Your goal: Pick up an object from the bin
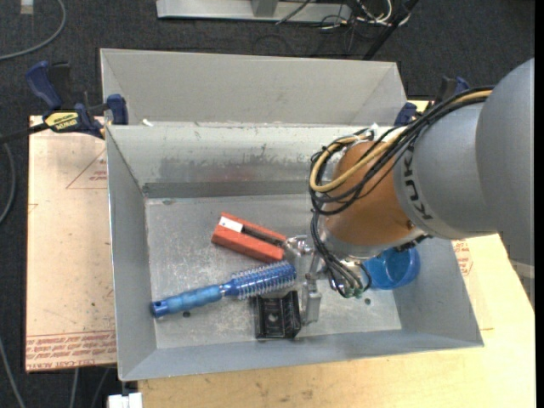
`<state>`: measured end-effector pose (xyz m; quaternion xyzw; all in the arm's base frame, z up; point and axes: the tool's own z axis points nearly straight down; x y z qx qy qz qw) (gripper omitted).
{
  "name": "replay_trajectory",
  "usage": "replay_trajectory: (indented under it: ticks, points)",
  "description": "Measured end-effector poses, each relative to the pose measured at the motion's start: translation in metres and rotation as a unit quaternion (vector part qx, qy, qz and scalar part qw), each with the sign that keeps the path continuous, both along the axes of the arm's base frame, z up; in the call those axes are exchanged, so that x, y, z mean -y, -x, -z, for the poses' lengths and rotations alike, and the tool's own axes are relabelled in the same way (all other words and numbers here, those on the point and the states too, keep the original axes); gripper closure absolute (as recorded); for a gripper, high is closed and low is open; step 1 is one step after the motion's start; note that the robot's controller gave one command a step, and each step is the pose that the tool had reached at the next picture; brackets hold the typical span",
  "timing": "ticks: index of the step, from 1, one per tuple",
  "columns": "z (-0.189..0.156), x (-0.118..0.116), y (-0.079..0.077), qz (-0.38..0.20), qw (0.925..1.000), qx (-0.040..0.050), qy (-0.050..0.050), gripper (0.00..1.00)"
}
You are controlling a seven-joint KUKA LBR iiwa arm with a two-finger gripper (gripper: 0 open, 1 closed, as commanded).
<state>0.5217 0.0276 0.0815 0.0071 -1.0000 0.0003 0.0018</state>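
My gripper (308,283) is low in the bin, right of its middle, under the orange wrist cover. It sits at the bristle end of a blue hairbrush (223,290), whose handle points to the lower left. A black boxy object (277,316) lies just below the brush head, touching the gripper's left side. A red-orange bar with a white end (247,239) lies above the brush, close to the gripper's upper left.
A blue round cup (393,268) sits at the right of the bin floor, partly hidden by the arm. The arm and its cables cover the right middle of the bin. Bare floor shows at the left and back.
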Motion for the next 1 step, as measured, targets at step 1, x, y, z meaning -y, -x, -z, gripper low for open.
replay_trajectory:
  ticks: [1]
  points:
    - [0.0087,-0.0284,-0.0244,0.002,1.0,0.0021,-0.001,0.0]
